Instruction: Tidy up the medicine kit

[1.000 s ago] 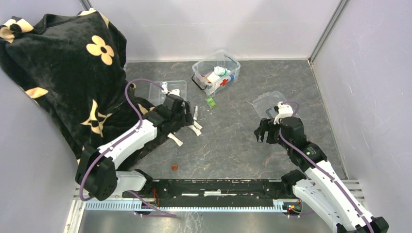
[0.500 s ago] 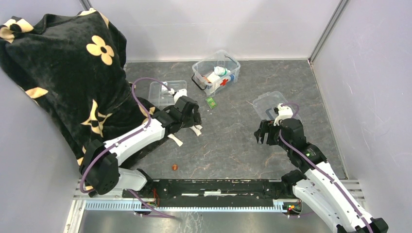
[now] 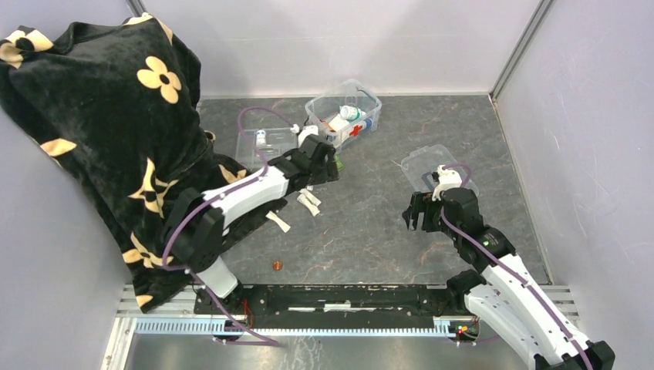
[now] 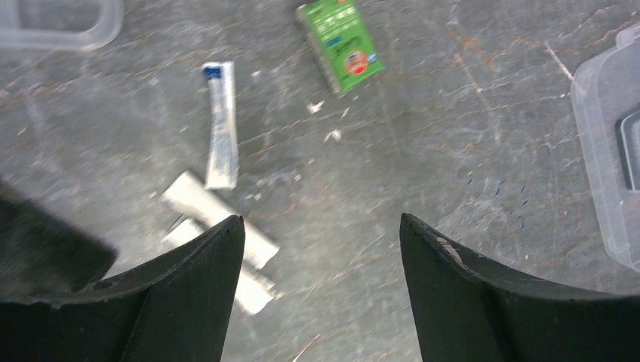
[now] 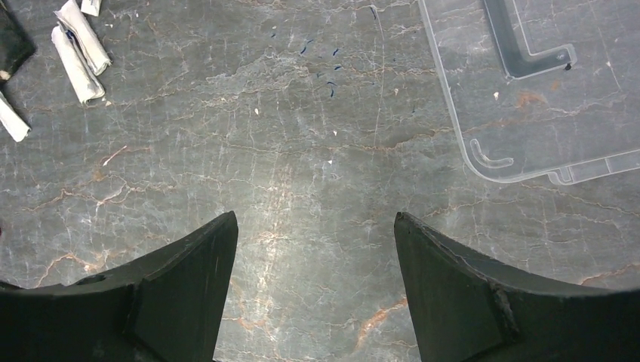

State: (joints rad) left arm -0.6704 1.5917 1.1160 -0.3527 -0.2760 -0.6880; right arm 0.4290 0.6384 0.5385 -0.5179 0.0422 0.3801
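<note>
- The right gripper (image 3: 417,216) has not moved over the last second. It hangs at lower right of the overhead view with its jaws wide and nothing between them, above bare grey marbled table (image 5: 317,136). The flat clear plastic lid (image 5: 543,98) lies just beyond it.
- The folded white paper sachets (image 3: 308,202) lie left of centre and are now uncovered. The left arm was over them a second ago and has left them where they were.
- The left gripper (image 3: 327,163) has swung up and right to the middle of the frame. Its jaws are spread wide and carry nothing.
- The small green cardboard box (image 4: 340,45) now sits ahead of those jaws, at the top of the left wrist view. I judge it to be the next pick.
- The medicine kit (image 3: 345,116), a clear plastic box with a red cross and black handle, stands open at upper centre, just beyond the box. It already holds some items, so the drop-off should be short.
</note>
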